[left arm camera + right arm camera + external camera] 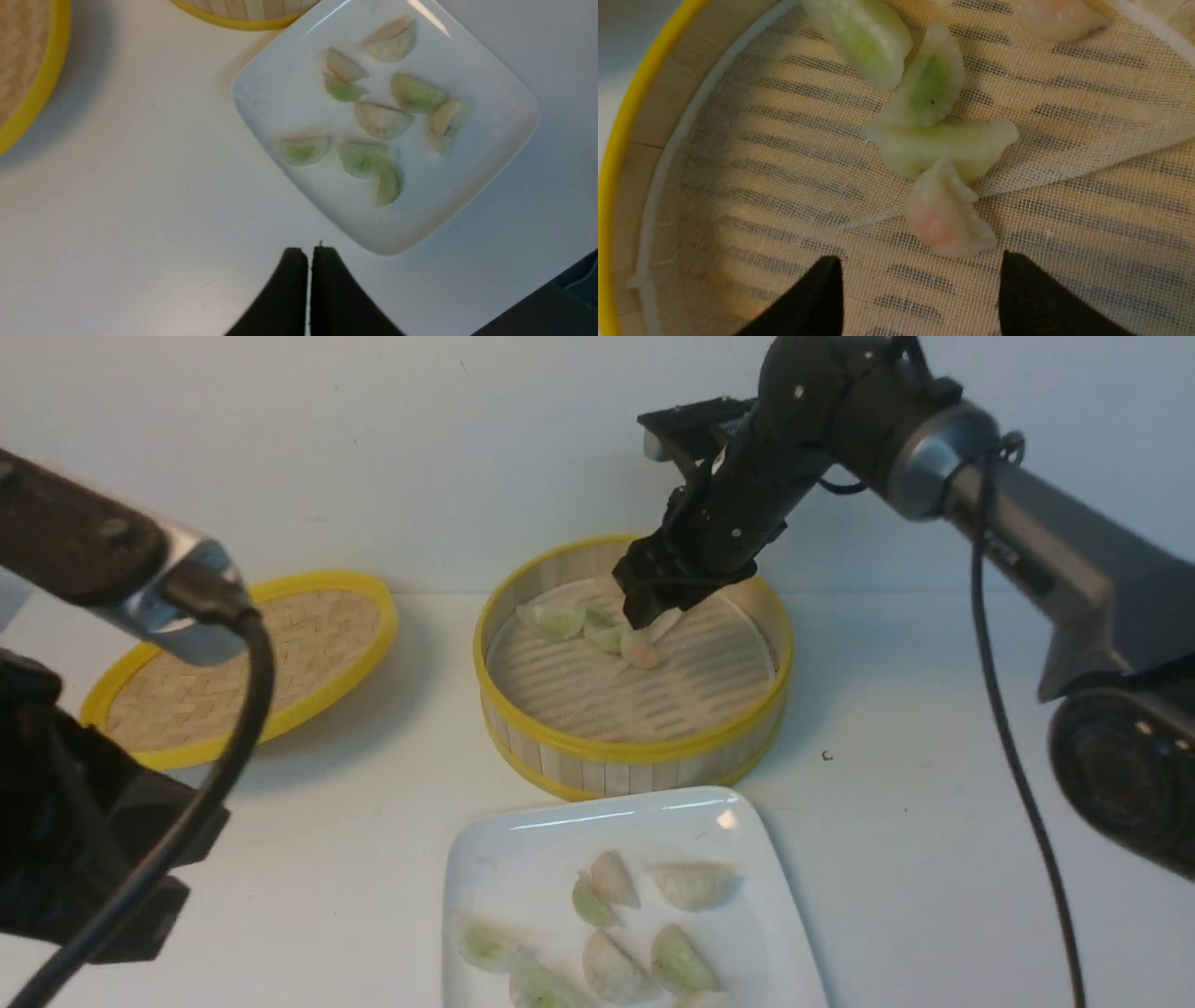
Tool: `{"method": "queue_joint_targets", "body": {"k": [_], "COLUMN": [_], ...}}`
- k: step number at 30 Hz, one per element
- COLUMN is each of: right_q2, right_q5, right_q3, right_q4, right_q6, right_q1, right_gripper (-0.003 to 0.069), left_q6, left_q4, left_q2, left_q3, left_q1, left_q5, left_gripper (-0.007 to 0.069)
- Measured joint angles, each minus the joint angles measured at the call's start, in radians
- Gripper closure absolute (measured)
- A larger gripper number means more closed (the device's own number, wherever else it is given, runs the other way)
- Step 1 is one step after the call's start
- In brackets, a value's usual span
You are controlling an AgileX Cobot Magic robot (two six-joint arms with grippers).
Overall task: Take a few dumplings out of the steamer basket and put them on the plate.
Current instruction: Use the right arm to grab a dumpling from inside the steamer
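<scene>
The steamer basket (635, 761), round with slatted bamboo walls and yellow rims, stood mid-way across the white table (934, 756), with a woven lid (233, 663) lying off to its left. Just in front of it sat the glossy white plate (504, 859), carrying several translucent dumplings (380, 119), pale green and pinkish. A few more clustered on the basket's mesh liner (784, 186). There the right gripper (920, 259) hovered, fingers apart, by a pink dumpling (941, 224). The left gripper (309, 254), fingers pressed together, hung over the table near the plate.
</scene>
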Motion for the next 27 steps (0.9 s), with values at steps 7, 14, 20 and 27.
{"method": "queue_joint_targets", "body": {"k": [7,14,20,27], "right_q2": [0.091,0.113,0.111,0.048], "right_q5": [-0.021,-0.079,-0.074,-0.002], "right_q3": [-0.019,-0.022,-0.031,-0.062], "right_q4": [-0.056,-0.046,-0.041,-0.046], "right_q6": [-0.002,-0.022,-0.031,0.03], "right_q1": [0.013,0.025,0.019,0.013], "right_gripper": [0.0216,0.0341,0.0497,0.0496], "left_q6": [-0.093,-0.128,-0.131,-0.134], "left_q4": [0.154,0.209,0.211,0.211], "left_q2": [-0.051,-0.054,-0.054,-0.054], "left_q3": [0.0,0.0,0.0,0.0], "left_q1": [0.0,0.0,0.0,0.0], "left_q5": [0.029,0.029,0.029,0.03], "left_gripper": [0.0631,0.0631,0.0631,0.0631]}}
